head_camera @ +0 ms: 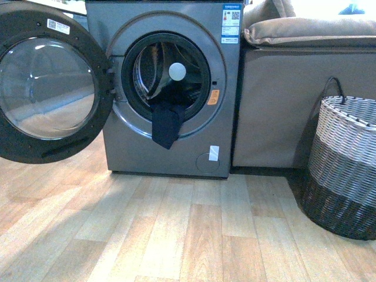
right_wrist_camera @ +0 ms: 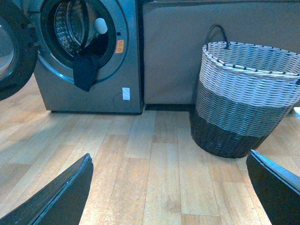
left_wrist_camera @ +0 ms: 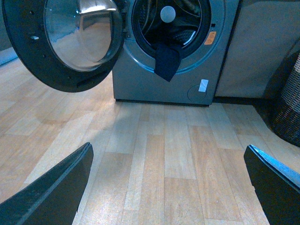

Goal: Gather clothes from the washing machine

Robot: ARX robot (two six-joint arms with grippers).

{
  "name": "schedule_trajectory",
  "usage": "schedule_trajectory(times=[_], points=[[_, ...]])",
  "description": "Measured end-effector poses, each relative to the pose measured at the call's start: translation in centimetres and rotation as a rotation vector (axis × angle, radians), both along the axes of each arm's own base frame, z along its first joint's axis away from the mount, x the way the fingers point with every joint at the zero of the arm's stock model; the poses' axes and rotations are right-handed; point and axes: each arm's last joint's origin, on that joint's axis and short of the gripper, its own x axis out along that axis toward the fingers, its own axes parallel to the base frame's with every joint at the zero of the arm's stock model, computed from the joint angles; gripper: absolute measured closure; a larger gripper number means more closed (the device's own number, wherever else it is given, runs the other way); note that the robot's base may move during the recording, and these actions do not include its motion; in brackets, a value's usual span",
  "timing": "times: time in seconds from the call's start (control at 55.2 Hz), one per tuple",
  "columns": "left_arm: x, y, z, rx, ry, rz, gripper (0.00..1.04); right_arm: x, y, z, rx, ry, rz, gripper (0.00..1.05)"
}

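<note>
Presently: clothes (head_camera: 166, 124) drape from open washing machine (head_camera: 170, 154), ready for reach; left end effector (left_wrist_camera: 168, 150), right end effector (right_wrist_camera: 168, 154) spread apart, empty.

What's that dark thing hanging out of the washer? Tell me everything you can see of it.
A dark navy, almost black garment, plain, soft and limp. It drapes over the lower rim of the open mouth of the washing machine: upper part inside the drum, lower end hanging down the grey front, narrowing downward. Only the machine touches it.

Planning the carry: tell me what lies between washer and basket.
Right wrist view: bare floor between washer and basket, with a beige couch behind.
</note>
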Motion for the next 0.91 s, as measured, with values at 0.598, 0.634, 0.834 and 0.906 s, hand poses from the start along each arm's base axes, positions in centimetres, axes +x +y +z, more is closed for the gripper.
schedule_trajectory(times=[0.598,0.634,0.834,0.906], points=[[-0.01,0.0,0.01,0.0,-0.001,0.0,0.07,0.0,0.0,0.0,0.0,0.0,0.0,0.07],[0.0,0.0,0.0,0.0,0.0,0.0,0.07,0.0,0.0,0.0,0.0,0.0,0.0,0.07],[0.0,0.0,0.0,0.0,0.0,0.0,0.07,0.0,0.0,0.0,0.0,0.0,0.001,0.07],[0.0,0.0,0.0,0.0,0.0,-0.001,0.07,0.0,0.0,0.0,0.0,0.0,0.0,0.07]])
